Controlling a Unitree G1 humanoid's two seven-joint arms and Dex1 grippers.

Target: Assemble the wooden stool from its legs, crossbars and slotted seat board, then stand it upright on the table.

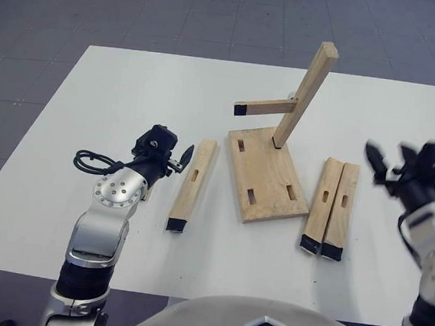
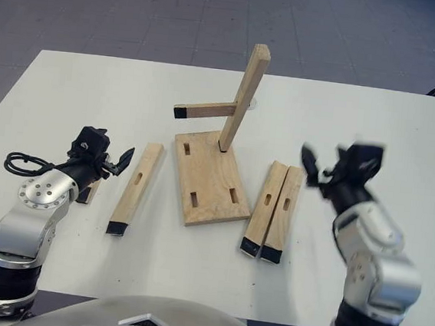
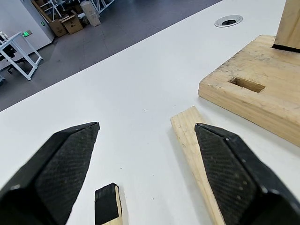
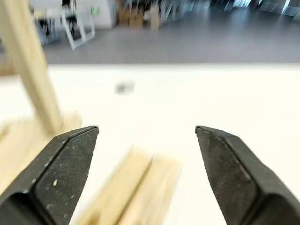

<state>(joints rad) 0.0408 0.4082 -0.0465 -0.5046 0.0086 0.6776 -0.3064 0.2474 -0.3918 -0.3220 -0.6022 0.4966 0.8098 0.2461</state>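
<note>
The slotted seat board (image 1: 265,184) lies flat mid-table. One leg (image 1: 305,94) stands tilted in its far right slot, and a crossbar (image 1: 265,106) juts leftward from that leg. A loose leg (image 1: 192,184) lies left of the board. My left gripper (image 1: 178,158) hovers open just left of this leg's far end, low over the table. A short black-tipped wooden piece (image 3: 108,206) lies beneath it. Two more legs (image 1: 330,207) lie side by side right of the board. My right gripper (image 1: 389,160) is open, raised to the right of that pair, holding nothing.
A round cable grommet (image 3: 228,20) sits in the white table (image 1: 132,93) behind the board. A black cable (image 1: 90,162) loops beside my left wrist. The table's front edge runs close to the legs' near ends; grey floor lies beyond the far edge.
</note>
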